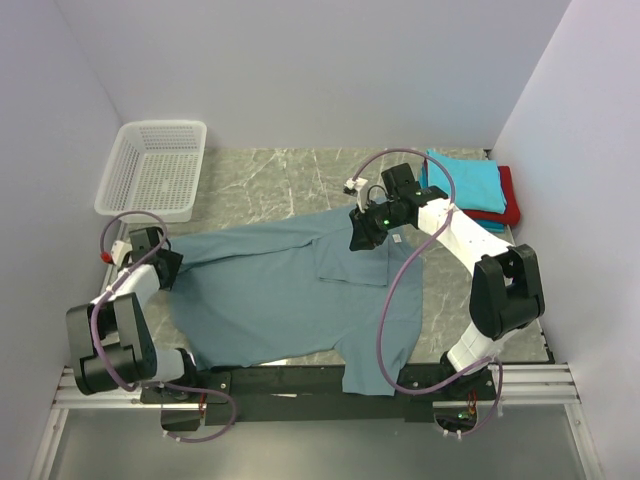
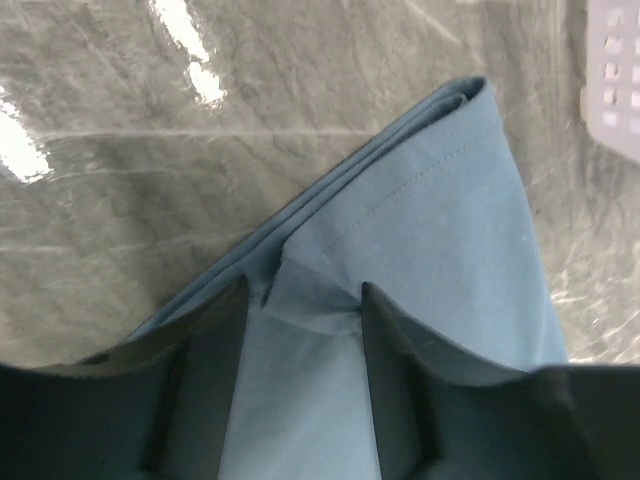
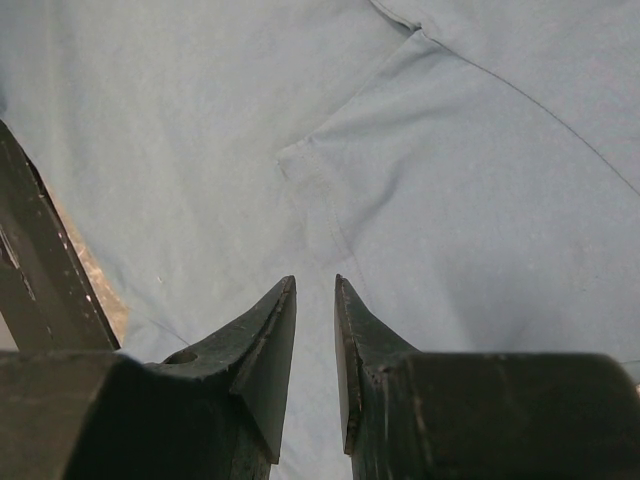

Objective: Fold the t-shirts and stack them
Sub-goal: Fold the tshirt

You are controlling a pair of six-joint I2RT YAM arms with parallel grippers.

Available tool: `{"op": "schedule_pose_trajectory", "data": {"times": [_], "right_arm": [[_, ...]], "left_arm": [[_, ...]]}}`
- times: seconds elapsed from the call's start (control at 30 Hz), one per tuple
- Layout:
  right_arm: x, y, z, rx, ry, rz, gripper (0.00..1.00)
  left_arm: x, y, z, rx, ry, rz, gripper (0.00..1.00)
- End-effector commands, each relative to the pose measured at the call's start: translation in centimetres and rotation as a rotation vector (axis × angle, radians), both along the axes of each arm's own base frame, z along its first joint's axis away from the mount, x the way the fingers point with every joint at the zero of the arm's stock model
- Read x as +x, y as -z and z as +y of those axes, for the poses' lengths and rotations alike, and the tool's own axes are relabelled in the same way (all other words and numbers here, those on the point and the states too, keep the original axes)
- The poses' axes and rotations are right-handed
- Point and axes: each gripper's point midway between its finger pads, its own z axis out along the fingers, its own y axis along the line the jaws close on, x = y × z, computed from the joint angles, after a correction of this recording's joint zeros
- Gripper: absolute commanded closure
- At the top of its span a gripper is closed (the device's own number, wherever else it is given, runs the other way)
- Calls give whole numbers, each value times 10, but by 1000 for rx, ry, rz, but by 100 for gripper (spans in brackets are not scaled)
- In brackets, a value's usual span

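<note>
Grey-blue t-shirt (image 1: 290,295) spread across the marble bench (image 1: 260,185), an arm at each side.

The left claw (image 2: 300,310) was closing on a fold of sleeve hem; the right claw (image 3: 315,300), nearly pressed together, hung above the cloth. A white mesh basket (image 1: 155,168) sat back-left; turquoise (image 1: 462,180) and red (image 1: 505,200) folded shirts lay stacked back-right.

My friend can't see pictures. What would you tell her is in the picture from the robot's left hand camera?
The left gripper is closing on a fold of a dusty grey-blue t-shirt between its two dark fingers. The shirt's folded corner points away across a shiny grey marble table. A bit of a white mesh basket peeks in at the top right.
</note>
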Motion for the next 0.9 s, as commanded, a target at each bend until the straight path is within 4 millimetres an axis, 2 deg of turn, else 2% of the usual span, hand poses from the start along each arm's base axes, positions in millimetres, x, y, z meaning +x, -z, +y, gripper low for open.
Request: {"op": "schedule_pose_trajectory", "data": {"times": [0.0,0.03,0.07,0.13,0.33,0.4,0.47,0.5,0.53,0.57,0.6,0.67,0.7,0.73,0.77,0.8,0.83,0.87], "right_arm": [[-2,-15,-2,25,-8,-38,70],[-1,-16,-2,25,-5,-40,71],[-1,-15,-2,26,-5,-37,70],[-1,-15,-3,27,-3,-36,71],[1,-15,-5,25,5,-36,71],[5,-15,-10,20,22,-37,70],[12,-15,-15,19,63,-32,70],[20,-14,-22,17,99,-29,70],[25,-13,-26,16,143,-10,70],[35,-11,-33,4,186,-17,70],[42,-10,-37,-3,219,-16,70],[55,4,-46,-33,287,29,70],[67,3,-51,-56,315,15,70],[72,20,-52,-84,322,55,70],[78,26,-56,-109,337,69,74],[93,24,-60,-128,357,47,79],[100,43,-63,-166,363,77,90],[105,50,-68,-200,377,94,95]], "left_arm": [[11,-9,7,2,-16,-35,51],[9,-10,6,-3,-15,-44,61],[8,-11,9,0,-22,-51,66],[6,-14,12,13,-25,-53,65],[0,-8,21,-28,-18,-4,63],[0,-13,20,-49,7,-31,60],[2,-32,21,-32,39,-95,55],[5,-48,16,-33,75,-158,53],[4,-56,17,-22,83,-180,46],[4,-65,16,-17,94,-207,44],[5,-83,15,1,111,-260,43],[4,-101,18,42,132,-305,41],[5,-117,17,76,153,-354,41],[7,-122,11,88,211,-380,41],[12,-131,10,102,236,-420,42],[15,-129,5,91,270,-431,43],[18,-129,-7,69,345,-457,45],[25,-134,-10,79,388,-497,49]]}}
